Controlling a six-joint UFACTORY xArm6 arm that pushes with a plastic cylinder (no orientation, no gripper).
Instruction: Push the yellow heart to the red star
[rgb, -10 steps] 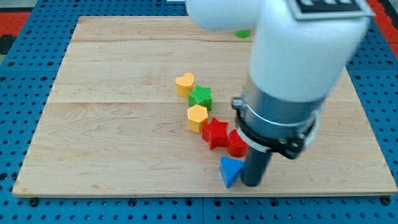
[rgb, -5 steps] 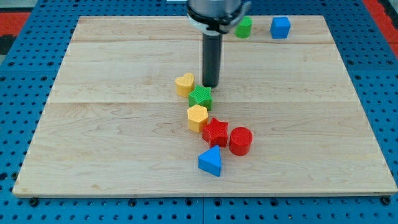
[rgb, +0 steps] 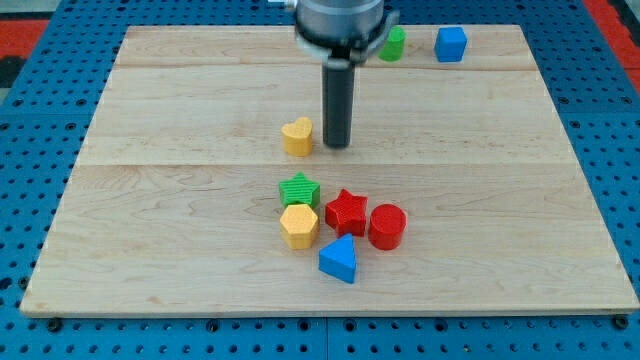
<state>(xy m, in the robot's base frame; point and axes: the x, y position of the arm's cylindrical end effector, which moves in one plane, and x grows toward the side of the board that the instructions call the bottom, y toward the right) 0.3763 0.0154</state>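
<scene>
The yellow heart (rgb: 297, 137) lies near the board's middle. My tip (rgb: 337, 146) stands just to its right, a small gap apart. The red star (rgb: 347, 212) lies lower down, below and right of the heart. A green star (rgb: 298, 190) sits to the red star's left, with a yellow hexagon (rgb: 298, 226) just under it. A red cylinder (rgb: 386, 226) touches the red star's right side. A blue triangle (rgb: 339, 261) lies just below the red star.
A green block (rgb: 393, 44) and a blue cube (rgb: 451, 44) sit at the board's top edge, right of the arm. The wooden board (rgb: 180, 200) rests on a blue pegboard.
The green star and yellow hexagon have shifted down and left, away from the heart. The blue triangle moved left earlier. My tip came up from the bottom to beside the heart.
</scene>
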